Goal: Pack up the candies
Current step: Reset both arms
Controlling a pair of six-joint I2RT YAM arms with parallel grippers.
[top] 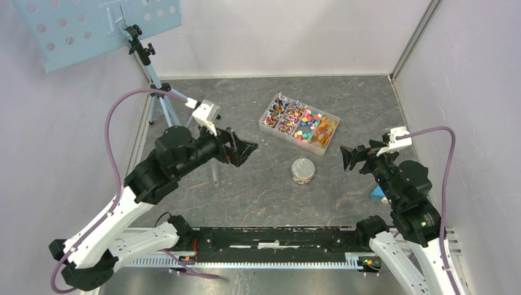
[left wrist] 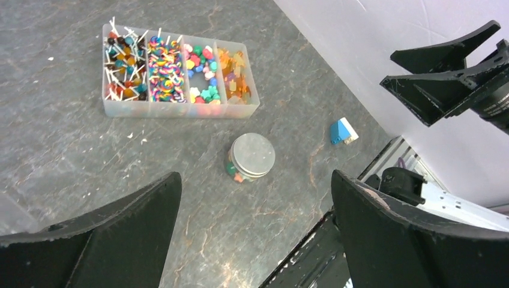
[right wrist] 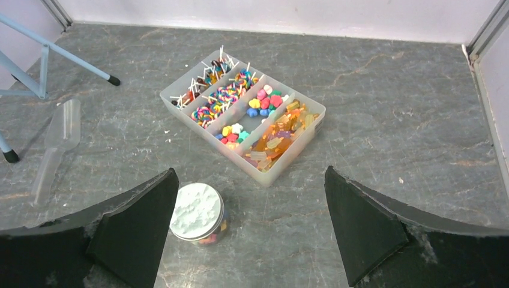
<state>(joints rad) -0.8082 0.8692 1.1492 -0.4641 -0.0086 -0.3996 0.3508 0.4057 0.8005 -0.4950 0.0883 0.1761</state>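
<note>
Top external | left gripper (top: pixel 249 150): jaws spread wide, empty, at 9 o'clock of lidded jar (top: pixel 303 170) | right gripper (top: pixel 345 158): jaws wide, empty, at 3 o'clock of jar | candies (top: pixel 295 120): sorted in four-bay tray (right wrist: pixel 300 150), 12 o'clock of jar; some inside jar
</note>
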